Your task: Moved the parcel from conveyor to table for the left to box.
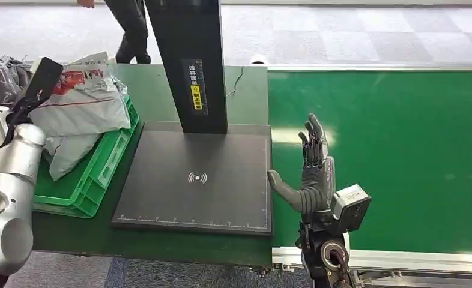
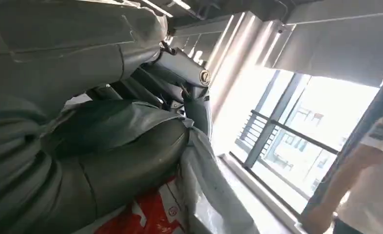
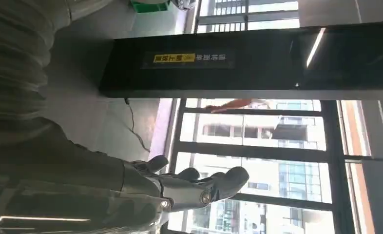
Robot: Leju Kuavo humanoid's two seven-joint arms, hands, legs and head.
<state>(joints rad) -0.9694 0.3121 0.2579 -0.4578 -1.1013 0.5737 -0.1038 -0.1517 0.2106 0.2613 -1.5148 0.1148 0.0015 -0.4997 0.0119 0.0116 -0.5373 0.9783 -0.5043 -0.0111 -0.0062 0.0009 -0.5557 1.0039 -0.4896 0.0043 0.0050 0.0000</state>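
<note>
Holding the grey-and-red parcel (image 1: pixel 80 96) over the green box (image 1: pixel 95 171), the left hand (image 2: pixel 106 156) is wrapped around it, seemingly to drop it in. The right hand (image 1: pixel 310 174) stands wide and empty at the conveyor (image 1: pixel 402 150) edge, likely waiting for another parcel.

Silver arms (image 1: pixel 8 198), dark grey many-fingered robot hand (image 1: pixel 310 174)
</note>
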